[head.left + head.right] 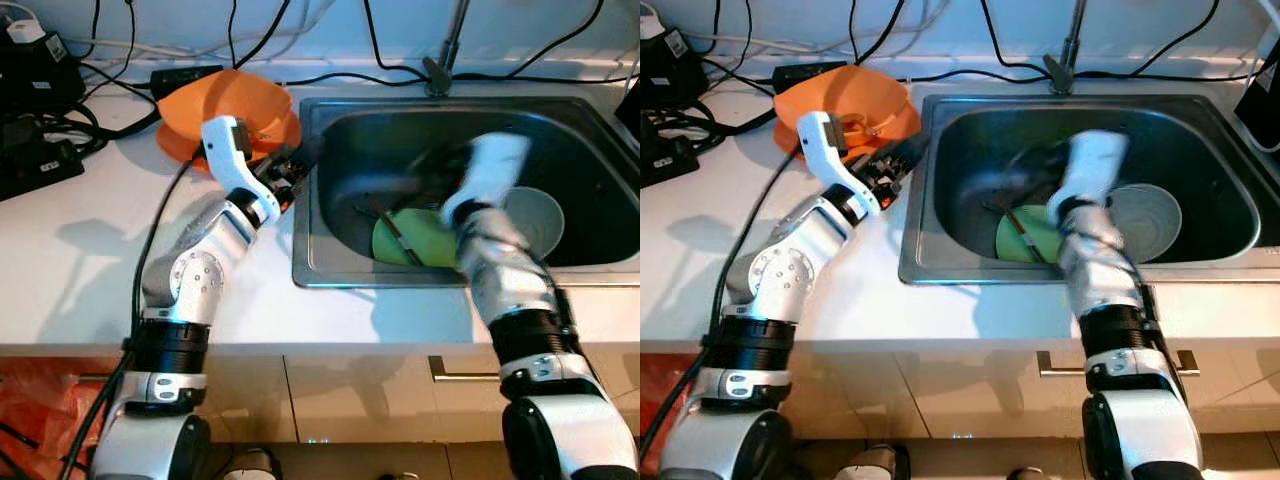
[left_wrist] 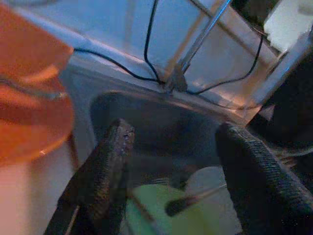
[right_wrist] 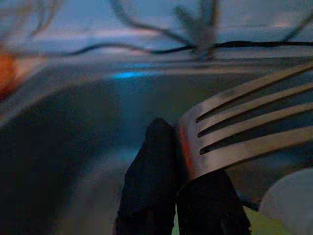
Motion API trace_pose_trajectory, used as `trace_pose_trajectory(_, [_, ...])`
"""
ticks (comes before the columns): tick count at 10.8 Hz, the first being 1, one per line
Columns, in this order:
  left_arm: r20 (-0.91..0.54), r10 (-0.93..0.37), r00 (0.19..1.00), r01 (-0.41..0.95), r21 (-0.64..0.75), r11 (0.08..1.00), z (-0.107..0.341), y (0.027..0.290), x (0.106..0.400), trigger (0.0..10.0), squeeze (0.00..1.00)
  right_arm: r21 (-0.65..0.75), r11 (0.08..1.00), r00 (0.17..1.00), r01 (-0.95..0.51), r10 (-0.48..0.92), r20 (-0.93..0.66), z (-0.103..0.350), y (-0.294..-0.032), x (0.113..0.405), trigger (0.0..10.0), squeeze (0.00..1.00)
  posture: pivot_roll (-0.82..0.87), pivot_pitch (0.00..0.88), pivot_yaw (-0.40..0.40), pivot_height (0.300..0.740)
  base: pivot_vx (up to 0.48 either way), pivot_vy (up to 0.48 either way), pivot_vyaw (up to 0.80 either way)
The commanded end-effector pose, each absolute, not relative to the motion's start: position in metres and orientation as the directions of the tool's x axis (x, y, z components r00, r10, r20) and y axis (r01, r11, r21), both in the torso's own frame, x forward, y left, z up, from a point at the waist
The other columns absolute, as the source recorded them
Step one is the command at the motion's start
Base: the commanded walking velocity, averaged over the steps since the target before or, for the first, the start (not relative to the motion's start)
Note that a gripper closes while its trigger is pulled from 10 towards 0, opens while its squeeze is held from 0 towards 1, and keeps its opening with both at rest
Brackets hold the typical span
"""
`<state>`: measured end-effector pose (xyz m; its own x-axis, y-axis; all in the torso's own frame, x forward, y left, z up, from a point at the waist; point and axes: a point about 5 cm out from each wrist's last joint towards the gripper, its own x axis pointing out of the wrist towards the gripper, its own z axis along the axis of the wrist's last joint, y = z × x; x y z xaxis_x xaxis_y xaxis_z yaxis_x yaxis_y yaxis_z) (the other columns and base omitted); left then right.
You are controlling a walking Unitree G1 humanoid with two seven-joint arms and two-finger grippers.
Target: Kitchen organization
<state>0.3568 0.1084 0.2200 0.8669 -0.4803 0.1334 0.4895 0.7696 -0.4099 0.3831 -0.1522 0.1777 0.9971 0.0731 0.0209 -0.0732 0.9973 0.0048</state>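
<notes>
Presently the right tool (image 3: 176, 161) is inside the stainless steel sink (image 1: 330, 250), its two black fingers (image 3: 151, 181) pressed together on the neck of a silver metal fork (image 3: 244, 129). The tines of the fork project past the fingertips toward the right side of the basin. In the head views the right forearm is motion-blurred, and the tool end appears as a dark smear above the basin floor.

On the sink floor lies a round lime-green plate (image 1: 400, 240), with a thin dark-handled utensil (image 1: 395, 232) resting across it. Just beside the plate, on the robot's right, sits a pale grey round bowl (image 1: 535, 215), partly hidden behind the right wrist. A slim metal tap (image 1: 445, 50) rises from the rear rim of the sink.

The left tool (image 2: 171, 171) is held over the white tabletop (image 1: 80, 280) at the left rim of the sink, pointing toward the basin. Its fingers stand well apart and hold nothing. Just behind it, on the tabletop, sit orange plastic bowls (image 1: 225, 105), apparently stacked, tilted toward the camera.

Black cables (image 1: 380, 70) run along the back of the tabletop, and black power units (image 1: 30, 110) occupy its far left corner. Below the tabletop edge are light cupboard fronts with a metal handle (image 1: 465, 372).
</notes>
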Motion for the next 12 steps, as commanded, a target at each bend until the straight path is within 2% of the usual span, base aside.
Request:
trace_pose_trajectory(1, [0.134,-0.494,0.859,0.509,-0.323,0.798,0.224,0.107,0.359,10.0,1.00,-0.064,0.991,0.992,-0.121,0.119,-0.039,0.164,-0.148,0.380,10.0,0.00,0.08,0.094,0.038,0.740,0.000,0.000,0.00])
trace_pose_trajectory(2, [0.129,-0.497,0.858,0.514,-0.231,0.826,0.226,0.109,0.361,10.0,1.00,-0.066,0.984,0.984,-0.166,0.161,-0.079,0.155,-0.142,0.378,10.0,0.00,0.08,0.095,0.041,0.740,0.000,0.000,0.00])
trace_pose_trajectory(3, [0.129,-0.498,0.858,0.514,-0.220,0.829,0.227,0.110,0.362,10.0,1.00,-0.085,0.977,0.978,-0.194,0.187,-0.088,0.152,-0.138,0.376,10.0,1.00,0.08,0.096,0.043,0.740,0.000,0.000,0.00])
trace_pose_trajectory(9, [0.101,-0.456,0.884,0.465,-0.101,0.879,0.225,0.123,0.370,10.0,1.00,-0.158,0.967,0.980,-0.198,0.193,-0.047,0.156,-0.132,0.376,10.0,1.00,0.08,0.094,0.051,0.740,0.000,0.000,0.00])
trace_pose_trajectory(11, [0.086,-0.423,0.902,0.429,-0.062,0.901,0.225,0.129,0.372,10.0,1.00,-0.133,0.969,0.978,-0.206,0.207,-0.004,0.165,-0.128,0.377,10.0,1.00,0.08,0.094,0.053,0.740,0.000,0.000,0.00])
trace_pose_trajectory(12, [0.098,-0.370,0.924,0.369,0.028,0.929,0.228,0.139,0.376,10.0,1.00,-0.033,0.961,0.959,-0.275,0.276,0.064,0.177,-0.115,0.373,10.0,1.00,0.08,0.093,0.049,0.740,0.000,0.000,0.00])
